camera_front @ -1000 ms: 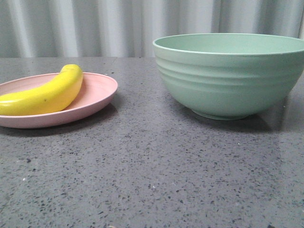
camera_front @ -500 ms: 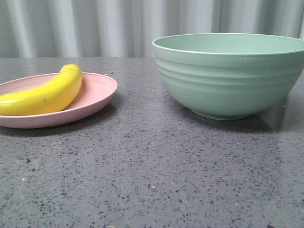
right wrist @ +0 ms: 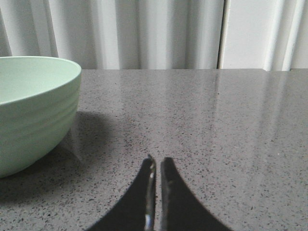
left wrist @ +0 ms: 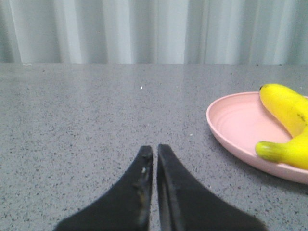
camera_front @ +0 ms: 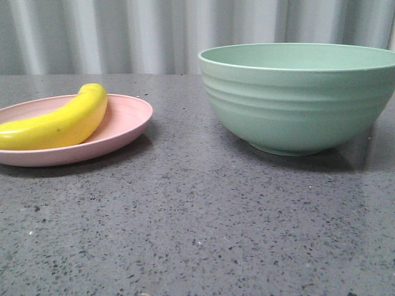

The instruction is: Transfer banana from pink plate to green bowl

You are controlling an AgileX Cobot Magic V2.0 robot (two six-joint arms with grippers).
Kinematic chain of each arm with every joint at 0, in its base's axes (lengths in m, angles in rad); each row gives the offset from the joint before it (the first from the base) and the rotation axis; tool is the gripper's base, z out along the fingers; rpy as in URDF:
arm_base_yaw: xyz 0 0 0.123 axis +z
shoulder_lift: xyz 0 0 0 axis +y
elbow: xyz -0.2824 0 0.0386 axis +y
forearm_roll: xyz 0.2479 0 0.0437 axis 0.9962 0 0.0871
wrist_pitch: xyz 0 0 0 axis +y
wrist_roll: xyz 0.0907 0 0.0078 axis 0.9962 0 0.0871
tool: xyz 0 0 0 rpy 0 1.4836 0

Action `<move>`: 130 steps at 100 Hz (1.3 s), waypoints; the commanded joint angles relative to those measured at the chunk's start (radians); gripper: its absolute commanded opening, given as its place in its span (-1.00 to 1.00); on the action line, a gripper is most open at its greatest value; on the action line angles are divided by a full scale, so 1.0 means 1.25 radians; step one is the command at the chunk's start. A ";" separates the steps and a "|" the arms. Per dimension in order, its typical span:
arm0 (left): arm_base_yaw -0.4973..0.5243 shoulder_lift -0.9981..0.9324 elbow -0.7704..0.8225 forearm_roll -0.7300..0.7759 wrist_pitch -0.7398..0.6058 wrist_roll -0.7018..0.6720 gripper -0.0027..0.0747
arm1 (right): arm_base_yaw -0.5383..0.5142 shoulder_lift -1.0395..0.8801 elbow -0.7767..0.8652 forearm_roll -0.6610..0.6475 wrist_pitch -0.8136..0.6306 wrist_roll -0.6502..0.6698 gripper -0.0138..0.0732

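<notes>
1 banana (camera_front: 58, 123), 1 plate (camera_front: 126, 117), 1 bowl (camera_front: 296, 102)

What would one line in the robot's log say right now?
banana: on plate | bowl: no banana seen | left pincer: shut, holding nothing | right pincer: shut, holding nothing

Yellow banana (camera_front: 58, 123), speckled grey table (camera_front: 197, 228)

Left gripper (left wrist: 154, 153) low over table, fingers nearly together, holding nothing. Right gripper (right wrist: 157, 164) same.
</notes>
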 commanded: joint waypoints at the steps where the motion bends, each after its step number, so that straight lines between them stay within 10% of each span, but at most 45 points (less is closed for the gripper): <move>1: 0.000 -0.022 0.007 -0.004 -0.075 -0.006 -0.98 | -0.005 -0.018 0.015 -0.007 -0.067 -0.002 -0.85; 78: 0.000 -0.008 -0.052 -0.018 -0.075 -0.006 -0.98 | -0.003 -0.010 -0.020 0.091 -0.057 -0.002 -0.85; 130: 0.000 0.283 -0.306 -0.018 -0.064 -0.006 -0.98 | -0.003 0.314 -0.366 0.092 0.217 -0.002 -0.79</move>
